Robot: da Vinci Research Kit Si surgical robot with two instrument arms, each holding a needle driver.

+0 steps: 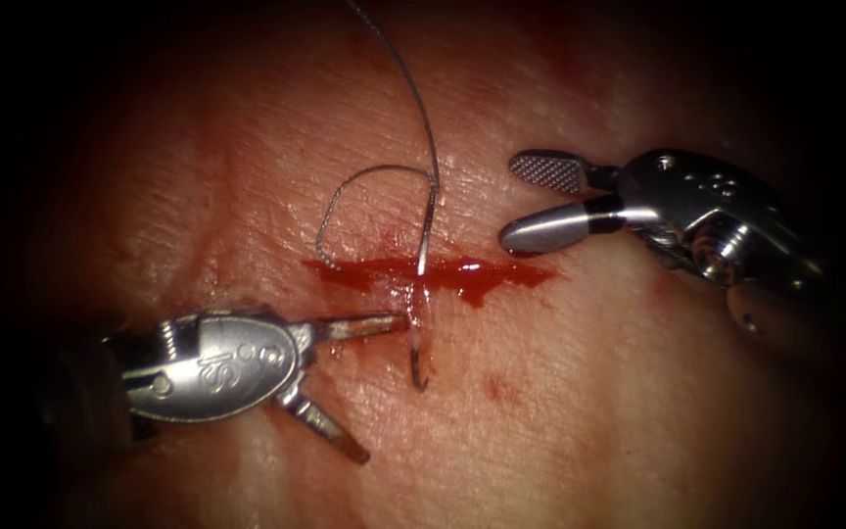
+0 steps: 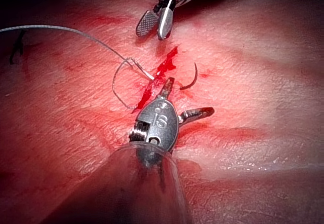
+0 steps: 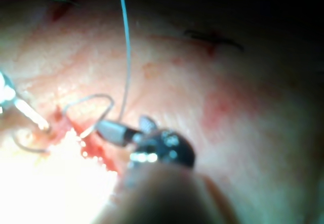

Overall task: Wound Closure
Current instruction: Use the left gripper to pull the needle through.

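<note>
The curved needle [image 1: 427,230] stands in the tissue [image 1: 580,411] at the middle of the cut [image 1: 443,271]. Its tail rises from the far edge of the cut and its tip [image 1: 420,372] pokes out of the near edge. The thread [image 1: 413,88] runs up from the tail and makes a small loop [image 1: 345,186] to the left. My left tool [image 1: 384,388] is open and holds nothing, with one jaw beside the needle's tip end. Off the cut's right end my right tool [image 1: 511,201] is open and empty. The left wrist view shows the needle tip [image 2: 191,82] beside the left tool [image 2: 191,95].
Red fluid [image 1: 482,279] fills the cut and stains the tissue around it. A small red spot [image 1: 499,389] lies on the near side. A dark stitch [image 3: 215,37] sits on the tissue in the right wrist view.
</note>
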